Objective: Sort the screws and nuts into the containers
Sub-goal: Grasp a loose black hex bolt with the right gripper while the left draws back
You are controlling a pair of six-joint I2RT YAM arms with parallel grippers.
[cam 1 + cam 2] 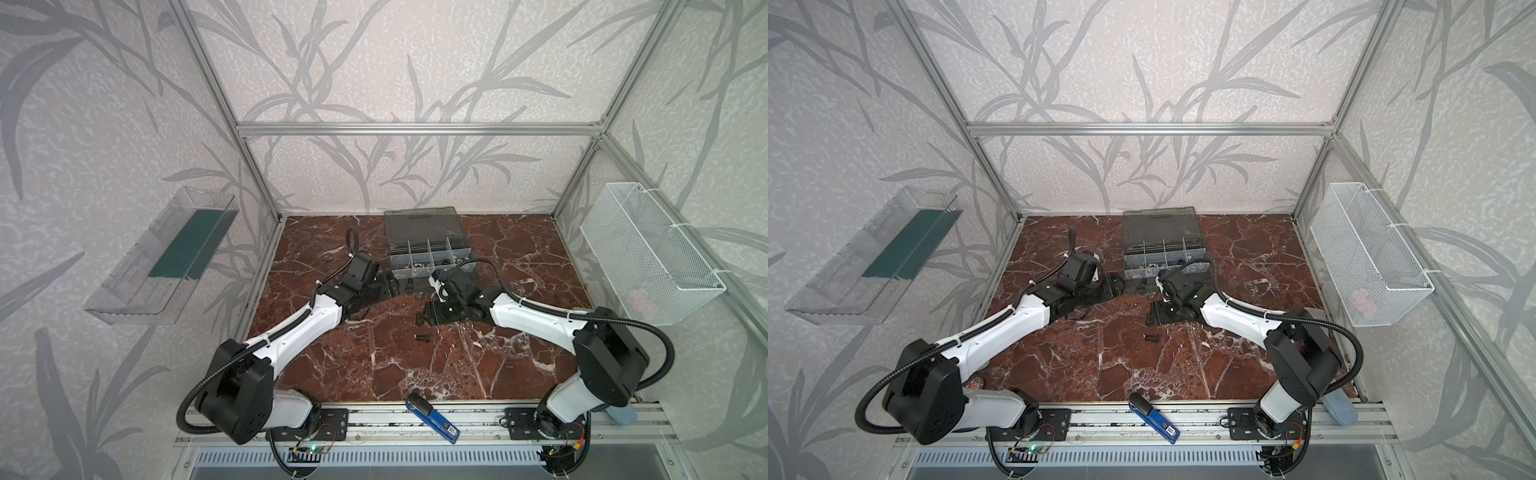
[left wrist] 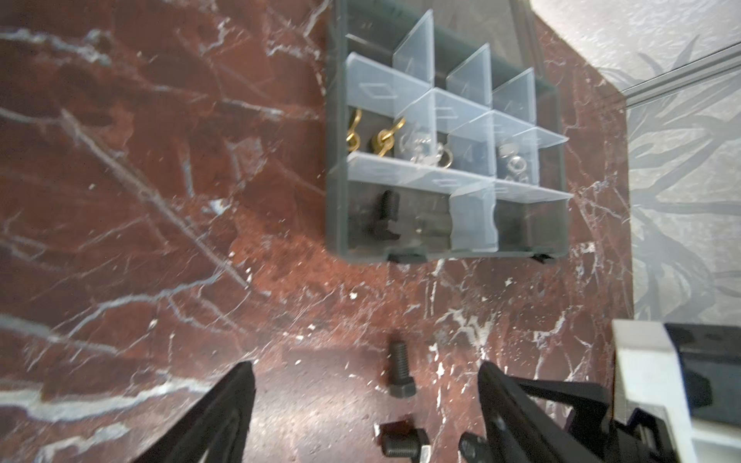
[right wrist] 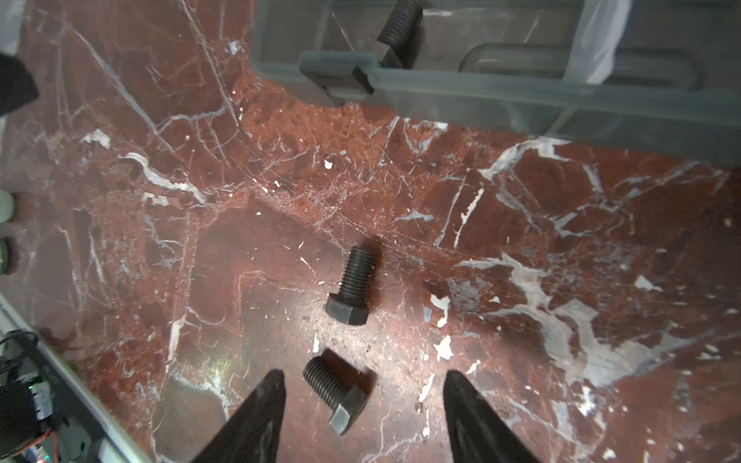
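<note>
black threaded hex-head screws (image 3: 348,286) lie loose on marble table (image 3: 561,240); right gripper (image 3: 365,375) part open, left gripper (image 2: 365,365) spread wide, both empty.

The table (image 1: 415,365) is seen from high up in both top views; the case (image 2: 337,168) is seen close in both wrist views.
</note>
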